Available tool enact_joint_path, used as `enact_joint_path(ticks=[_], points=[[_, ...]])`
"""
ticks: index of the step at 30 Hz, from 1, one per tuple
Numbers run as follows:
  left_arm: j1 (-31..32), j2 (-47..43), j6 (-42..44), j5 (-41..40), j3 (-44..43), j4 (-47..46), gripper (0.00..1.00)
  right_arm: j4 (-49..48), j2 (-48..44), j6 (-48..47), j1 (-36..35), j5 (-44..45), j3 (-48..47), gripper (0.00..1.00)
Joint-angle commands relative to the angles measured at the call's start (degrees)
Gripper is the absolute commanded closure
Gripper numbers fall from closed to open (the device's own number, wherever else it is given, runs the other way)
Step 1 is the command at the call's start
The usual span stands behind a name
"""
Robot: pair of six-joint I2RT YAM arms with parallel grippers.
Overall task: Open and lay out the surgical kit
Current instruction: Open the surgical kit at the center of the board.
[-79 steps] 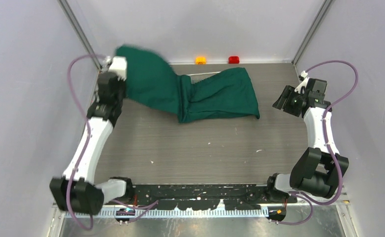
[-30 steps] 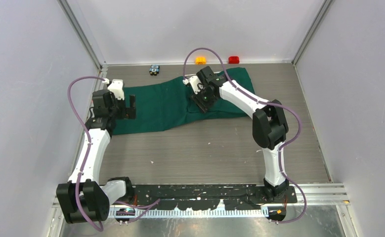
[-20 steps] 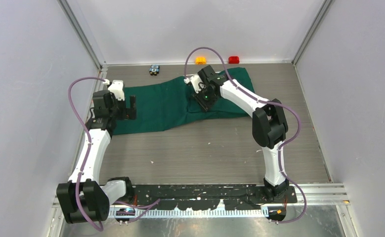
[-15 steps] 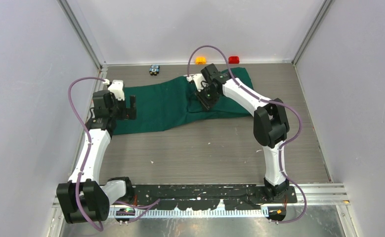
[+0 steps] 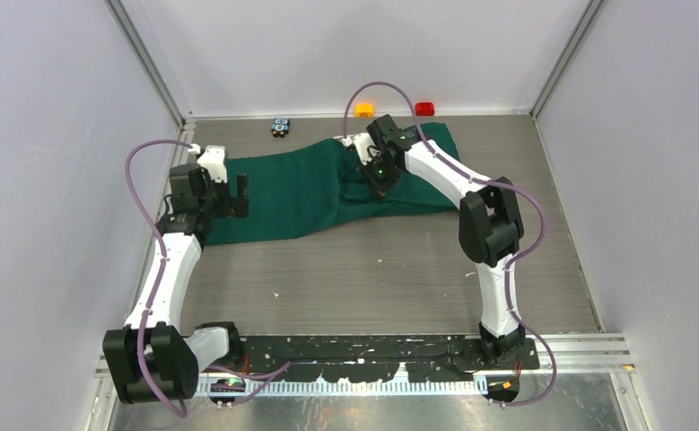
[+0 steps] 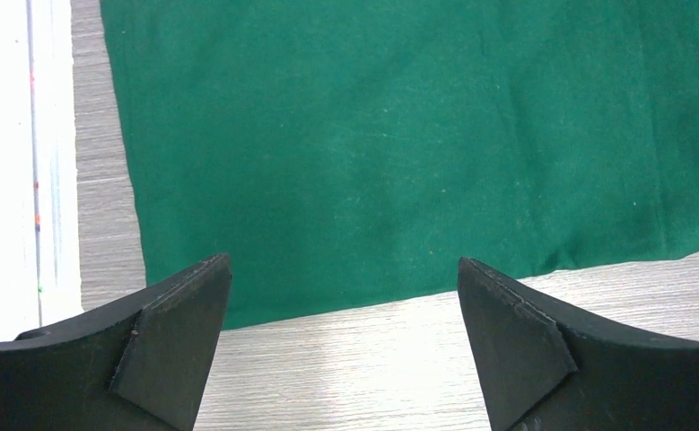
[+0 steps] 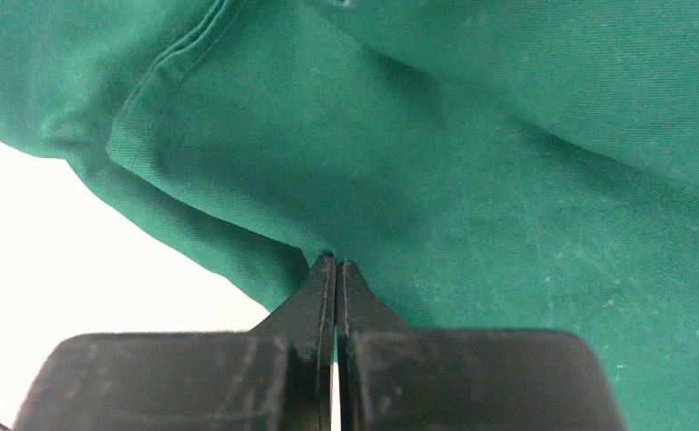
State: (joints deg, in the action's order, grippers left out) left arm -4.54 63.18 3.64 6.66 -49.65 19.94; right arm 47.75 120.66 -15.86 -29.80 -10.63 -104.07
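Right fingers nipping a fold of the wrap, 12 o'clock on the table.

My right gripper (image 7: 336, 262) has its fingers pressed together on a raised fold of the dark green cloth wrap (image 5: 310, 193). My left gripper (image 6: 343, 269) hangs spread wide over the wrap's near-left edge, holding nothing. The wrap lies across the far half of the grey wood-grain table (image 5: 372, 269), from 10 to 1 o'clock. It is flat at left, rumpled and layered at right, with a stitched hem (image 7: 161, 90) showing. Judged soft, light, limp: it will drape and drag, not lift as a sheet. Best hold: hemmed edge or corner, thin pinch. Contents hidden.
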Motion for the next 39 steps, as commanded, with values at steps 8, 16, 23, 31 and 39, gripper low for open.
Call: enact_joint_path(ticks=[8, 16, 23, 31, 39], points=[[-0.12, 4.85, 2.29, 3.05, -5.85, -2.21, 0.00, -7.43, -23.99, 10.95, 20.52, 2.39, 8.36, 1.00], [-0.12, 5.54, 1.35, 5.09, -6.54, -3.65, 0.00, -18.03, -39.18, 13.82, 53.82, 5.20, 27.52, 0.89], [-0.03, 5.91, 1.34, 5.82, -4.88, -4.30, 0.00, -22.96, -34.42, 11.66, 66.26, 7.24, 35.46, 0.49], [-0.08, 6.30, 2.16, 6.00, -4.39, -4.12, 0.00, -23.82, -37.63, 10.38, 64.66, -4.13, 37.46, 0.44], [-0.08, 7.86, 2.29, 6.20, -5.49, -4.09, 0.00, -25.13, -31.96, -0.34, 46.00, 4.59, 34.56, 0.43]])
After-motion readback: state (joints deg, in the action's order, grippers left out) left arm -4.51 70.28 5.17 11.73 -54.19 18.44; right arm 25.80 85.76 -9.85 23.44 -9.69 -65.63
